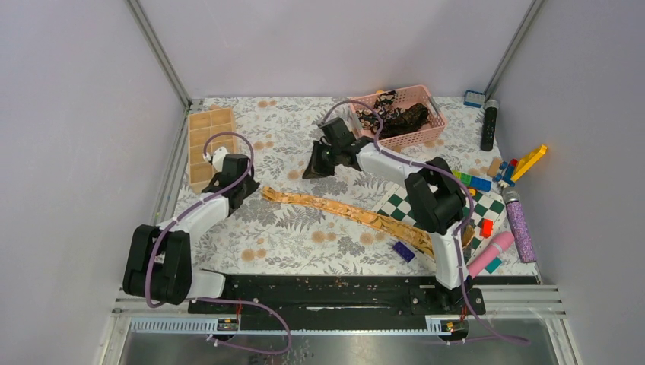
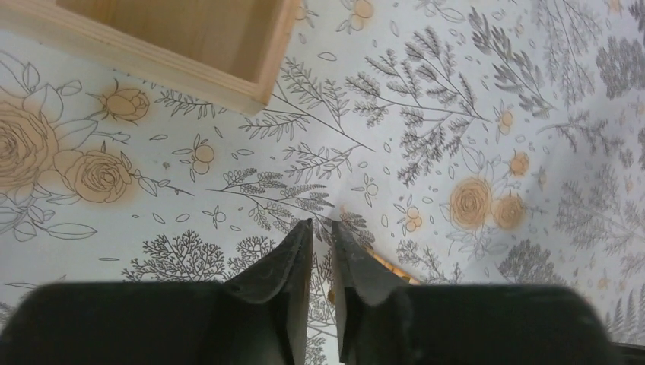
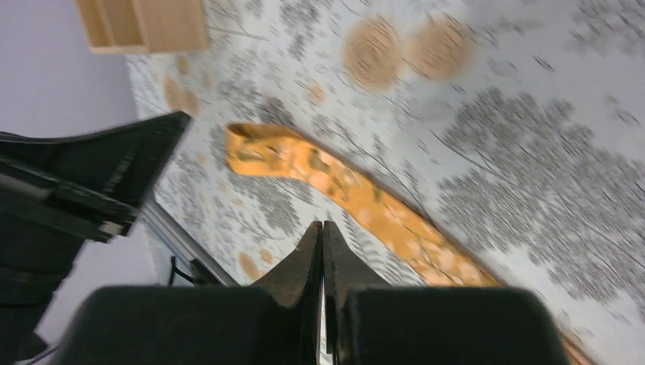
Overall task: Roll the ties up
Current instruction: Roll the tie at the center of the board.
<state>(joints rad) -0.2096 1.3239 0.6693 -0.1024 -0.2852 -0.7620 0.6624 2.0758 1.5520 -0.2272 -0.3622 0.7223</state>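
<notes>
Floral-print bench point(image 1: 304, 243) carries 1 golden-tan tie point(image 1: 342, 209), stretched flat from just beside the left hand point(image 2: 321, 234) onto 1 checkered board point(image 1: 401, 204). Dark ties point(image 1: 395, 118) lie heaped in 1 pink basket point(image 1: 436, 135); their count cannot be told. 2 arms reach forward. The left hand points down by the tie's end, fingers a slit apart, gripping nothing. The right hand point(image 3: 322, 232) hangs tilted over the bench near the tie, fingers pressed closed, empty.

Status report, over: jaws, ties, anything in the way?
Left jaws barely apart, right jaws shut. Golden tie flat, unrolled, far end on checkered board. Dark ties in basket.
</notes>
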